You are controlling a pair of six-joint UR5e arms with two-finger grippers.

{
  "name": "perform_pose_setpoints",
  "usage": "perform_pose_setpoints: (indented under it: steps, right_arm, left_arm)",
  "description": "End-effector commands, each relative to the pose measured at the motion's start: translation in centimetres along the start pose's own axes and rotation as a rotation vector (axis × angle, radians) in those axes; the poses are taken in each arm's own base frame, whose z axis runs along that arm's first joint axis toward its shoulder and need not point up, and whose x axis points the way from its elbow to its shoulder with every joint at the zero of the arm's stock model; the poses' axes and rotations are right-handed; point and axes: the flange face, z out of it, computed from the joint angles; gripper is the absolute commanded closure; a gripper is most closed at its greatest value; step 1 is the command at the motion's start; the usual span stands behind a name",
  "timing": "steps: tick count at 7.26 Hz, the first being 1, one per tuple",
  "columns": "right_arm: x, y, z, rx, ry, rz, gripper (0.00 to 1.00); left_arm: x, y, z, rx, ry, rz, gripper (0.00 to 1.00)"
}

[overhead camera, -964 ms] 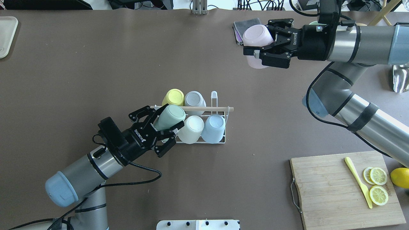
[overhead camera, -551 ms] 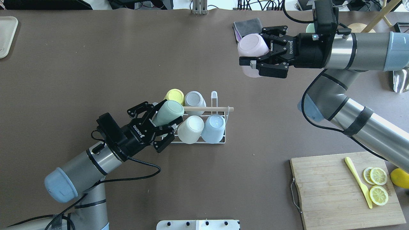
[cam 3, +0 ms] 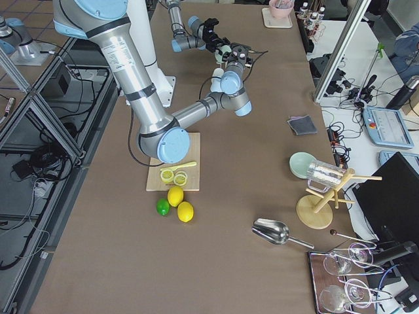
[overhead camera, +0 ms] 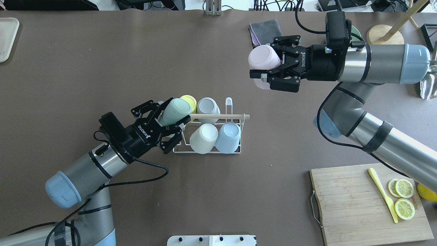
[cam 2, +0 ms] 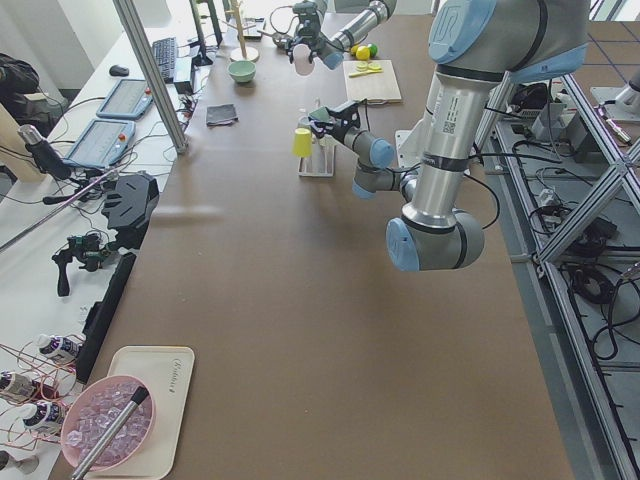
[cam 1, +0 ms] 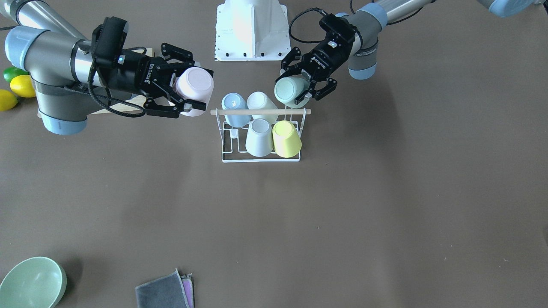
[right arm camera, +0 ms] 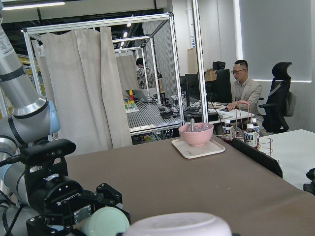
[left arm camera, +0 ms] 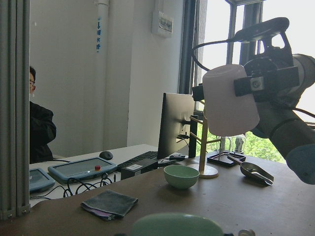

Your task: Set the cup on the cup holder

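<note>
Four cups sit on the holder [overhead camera: 225, 116]: yellow [overhead camera: 189, 99], grey [overhead camera: 207, 105], cream [overhead camera: 203, 134], blue [overhead camera: 228, 136]. Left gripper [overhead camera: 170, 115] is clenched on the green cup [overhead camera: 179, 106], tilted at the holder's 9 o'clock end, not seated. Right gripper [overhead camera: 269, 66] grasps the pink cup [overhead camera: 259, 56], aloft at 1 o'clock, well apart. Judged two-thirds done: both held cups are left to place.

Six cameras, one brown table [overhead camera: 102, 68]: two above, two at its ends, two on wrists.

The overhead looks down from behind the white robot base [overhead camera: 211, 240], and the front view faces it from across. Both centre the white wire rack with a wooden rod handle [overhead camera: 222, 116]. End views look along the table from afar. Each wrist camera looks level across: the left at the pale pink cup [left arm camera: 229, 101], the right at the pale green cup [right arm camera: 105, 221].
</note>
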Motion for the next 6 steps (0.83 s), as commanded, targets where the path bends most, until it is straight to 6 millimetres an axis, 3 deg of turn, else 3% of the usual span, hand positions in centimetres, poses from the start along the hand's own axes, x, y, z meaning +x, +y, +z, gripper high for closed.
perform_pose_setpoints:
  steps: [1,3,6]
  right_arm:
    - [0.3,1.0,2.3,-0.042,0.033,-0.008,1.00]
    - [2.8,2.5,5.9,-0.081,0.056,-0.025,1.00]
    - [3.2,4.4,8.6,-0.110,0.069,-0.029,1.00]
  left_arm:
    - [0.1,0.7,0.2,-0.012,-0.002,0.004,1.00]
    - [0.5,1.1,0.4,-0.018,0.003,0.002,1.00]
    - [0.5,2.2,0.5,-0.037,0.001,0.009,1.00]
